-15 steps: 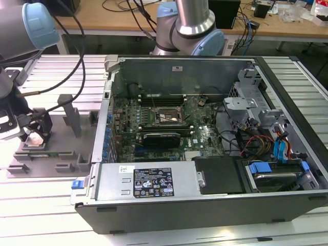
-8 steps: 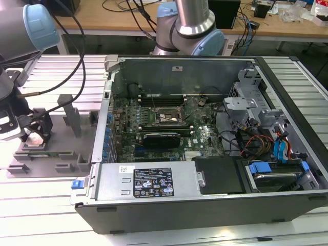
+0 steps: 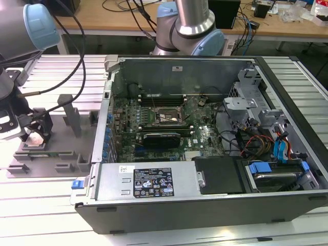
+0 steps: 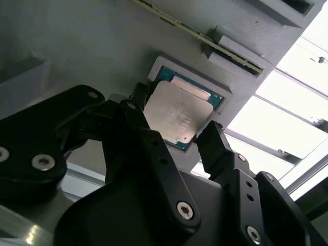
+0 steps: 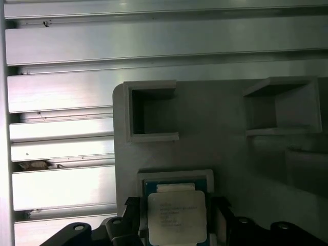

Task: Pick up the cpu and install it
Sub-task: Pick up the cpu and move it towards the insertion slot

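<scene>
1. Nearest in the exterior view, an open computer case point(image 3: 205, 207) lies on its side on a slatted metal surface point(image 3: 31, 205). A silver power supply point(image 3: 148, 179) with a label runs along the case's near edge. A drive bay with blue tabs point(image 3: 271, 171) sits at the near right.

2. Deeper inside the case, a green circuit board point(image 3: 205, 136) lies flat. A black socket frame point(image 3: 166, 117) sits near its middle.

3. Outside the case, at the exterior view's left, a grey plastic fixture point(image 3: 51, 154) rests on the surface. The cpu point(image 3: 35, 138) lies flat in a shallow square pocket of the fixture, silver top up, as both wrist views show point(image 4: 174, 110) point(image 5: 177, 212).

4. The hand point(image 3: 33, 134) hangs directly over that pocket. Its black fingers point(image 4: 215, 148) stand apart, one on either side of the cpu and just beside its edges. It cannot be told whether they touch it. The cpu sits in its pocket, not lifted.

5. In the first wrist view, two box-shaped recesses point(image 5: 151, 110) show in the fixture beyond the cpu.

6. Farthest back, the arm's grey base with blue caps point(image 3: 189, 28) stands behind the case. A wooden desk point(image 3: 102, 15) strewn with cables lies beyond it.
</scene>
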Tool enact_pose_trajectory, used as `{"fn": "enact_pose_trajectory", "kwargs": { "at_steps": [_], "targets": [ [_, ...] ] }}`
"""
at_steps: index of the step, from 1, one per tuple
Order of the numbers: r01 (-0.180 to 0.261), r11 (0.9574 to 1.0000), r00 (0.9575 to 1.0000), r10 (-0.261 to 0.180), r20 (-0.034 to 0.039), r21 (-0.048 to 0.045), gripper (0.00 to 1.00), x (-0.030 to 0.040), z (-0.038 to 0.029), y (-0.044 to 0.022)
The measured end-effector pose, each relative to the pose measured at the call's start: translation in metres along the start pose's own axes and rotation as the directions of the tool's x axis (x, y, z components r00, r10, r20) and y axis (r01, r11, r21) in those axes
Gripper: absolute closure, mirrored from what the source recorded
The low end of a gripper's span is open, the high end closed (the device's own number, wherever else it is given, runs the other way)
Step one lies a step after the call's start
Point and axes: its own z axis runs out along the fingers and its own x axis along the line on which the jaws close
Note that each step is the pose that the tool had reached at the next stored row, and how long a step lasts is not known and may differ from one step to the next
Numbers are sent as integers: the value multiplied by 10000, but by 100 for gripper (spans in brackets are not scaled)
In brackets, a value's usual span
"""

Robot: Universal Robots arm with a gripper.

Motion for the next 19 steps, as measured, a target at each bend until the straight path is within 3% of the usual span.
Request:
{"fn": "enact_pose_trajectory", "kwargs": {
  "at_steps": [4, 5, 10, 11, 14, 19],
  "targets": [
    [0, 10000, 10000, 0, 0, 0, 34, 0, -8, 0],
    [-1, 10000, 10000, 1, 1, 0, 43, 0, -16, 1],
    [0, 10000, 10000, 0, 1, 0, 42, -1, -28, 1],
    [0, 10000, 10000, 0, 0, 0, 35, -1, -31, 1],
    [0, 10000, 10000, 0, 0, 1, 35, 1, 7, -1],
    [0, 10000, 10000, 0, 0, 5, 35, 2, 17, -1]
  ]
}}
